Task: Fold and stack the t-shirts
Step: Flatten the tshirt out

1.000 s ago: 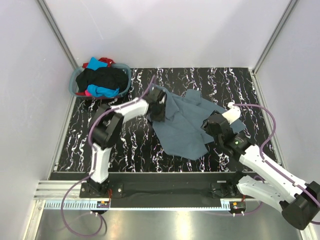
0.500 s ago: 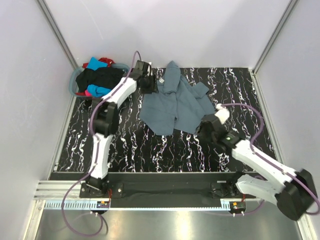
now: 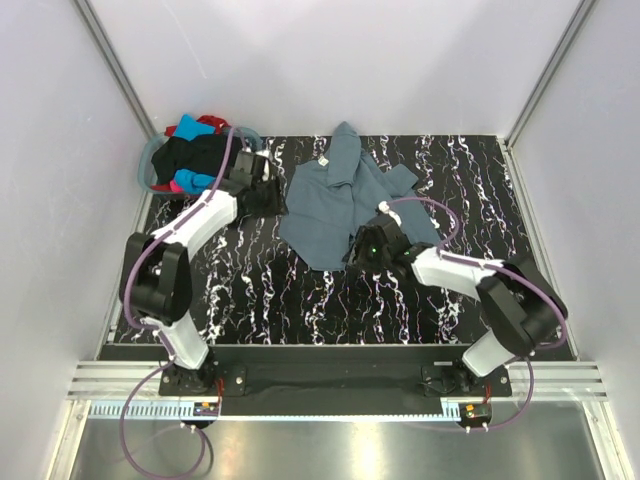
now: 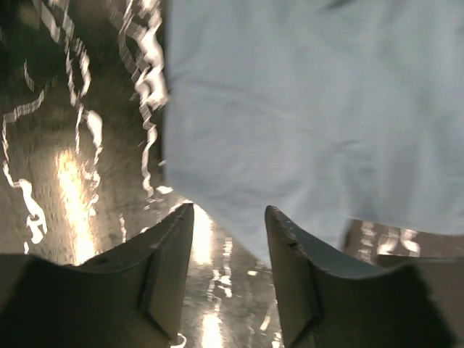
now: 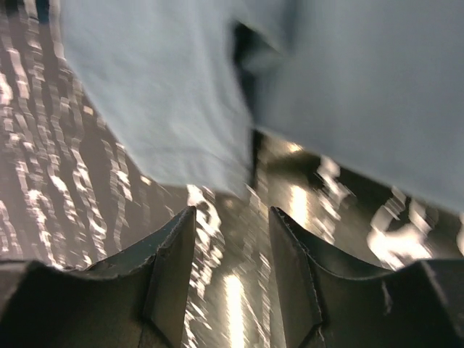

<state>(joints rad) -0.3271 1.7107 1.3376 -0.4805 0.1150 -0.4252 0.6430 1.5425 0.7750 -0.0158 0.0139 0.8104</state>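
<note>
Saw a black, white-veined tabletop [image 3: 250, 290] carrying everything. Found the slate blue-grey t-shirt [image 3: 320, 205] lying rumpled and partly spread across its far middle, with a small white neck label [image 3: 325, 160] near the cloth's far end. Noted a round laundry basket [image 3: 148, 170] in the far left corner, filled with a black tee [image 3: 205, 155], a turquoise tee [image 3: 195, 182] and a red tee [image 3: 208, 123]. Found the left tool [image 3: 276, 197] just beside the shirt's left edge, released, fingers apart with nothing between them; saw in its wrist view a corner of the cloth lying just past the fingertips. Found the right tool [image 3: 352, 250] at the shirt's near hem, likewise released and empty, with the hem just ahead of its tips above bare tabletop.
</note>
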